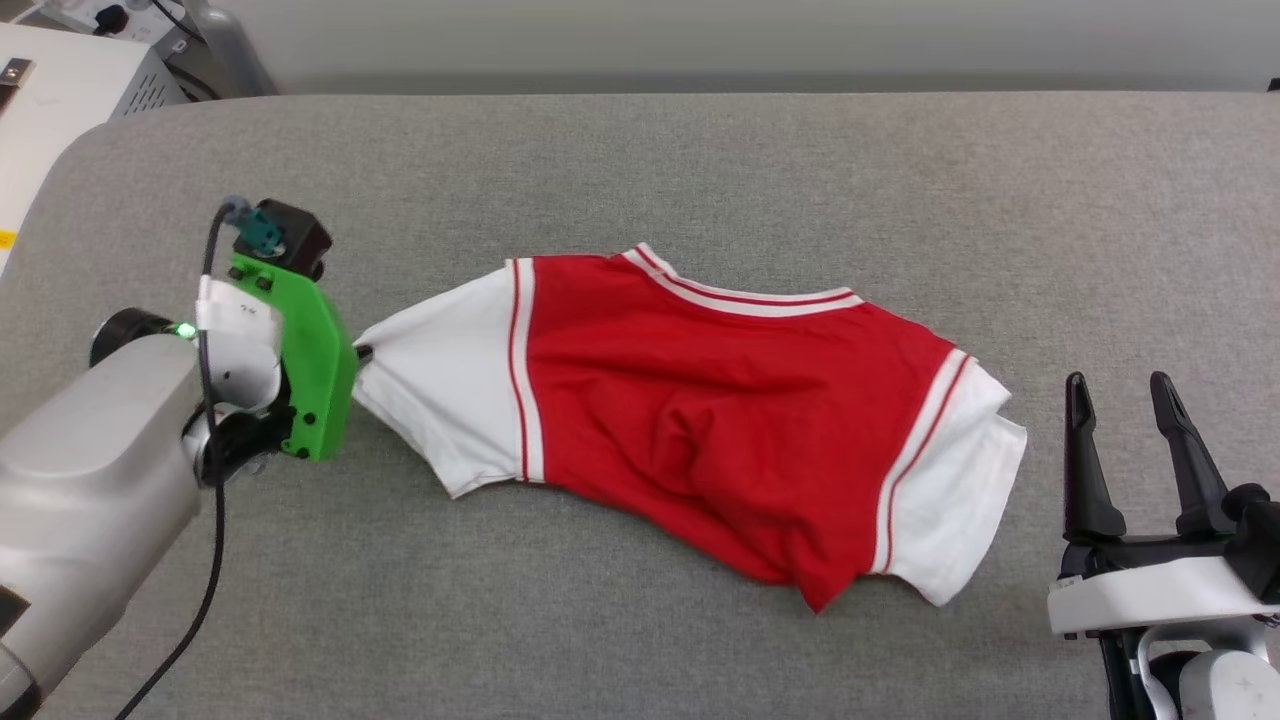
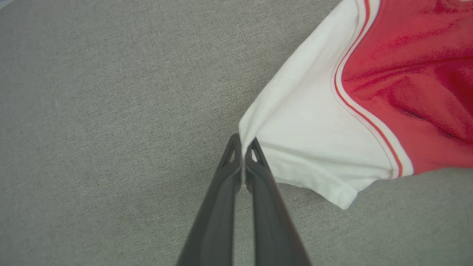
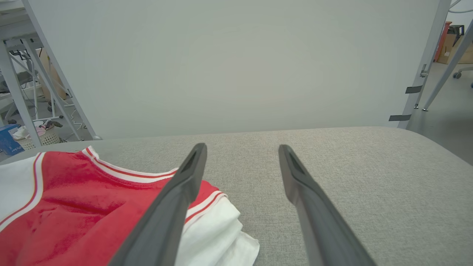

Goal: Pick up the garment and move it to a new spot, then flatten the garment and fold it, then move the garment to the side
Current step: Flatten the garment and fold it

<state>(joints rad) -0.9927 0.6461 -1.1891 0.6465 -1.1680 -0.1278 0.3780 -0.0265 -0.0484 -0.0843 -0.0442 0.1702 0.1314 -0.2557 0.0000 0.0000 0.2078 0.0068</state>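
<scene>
The garment (image 1: pixel 720 400), a red jersey with white sleeves and striped collar, lies crumpled across the middle of the grey padded table (image 1: pixel 640 160); no numerals show. My left gripper (image 1: pixel 362 352) is at the tip of the garment's left white sleeve, which is drawn out to a point. In the left wrist view the left gripper (image 2: pixel 244 142) is shut, pinching the edge of that sleeve (image 2: pixel 314 140). My right gripper (image 1: pixel 1120 392) stands open to the right of the other sleeve, apart from the cloth, and in the right wrist view the right gripper (image 3: pixel 242 147) has bare table between its fingers, with the garment (image 3: pixel 74 207) at its left.
A white cabinet (image 1: pixel 60 100) with cables stands beyond the table's far left corner. A pale wall panel (image 3: pixel 236 62) rises behind the table's far edge. Shelving frames and a basket (image 3: pixel 44 136) stand on the floor off to the side.
</scene>
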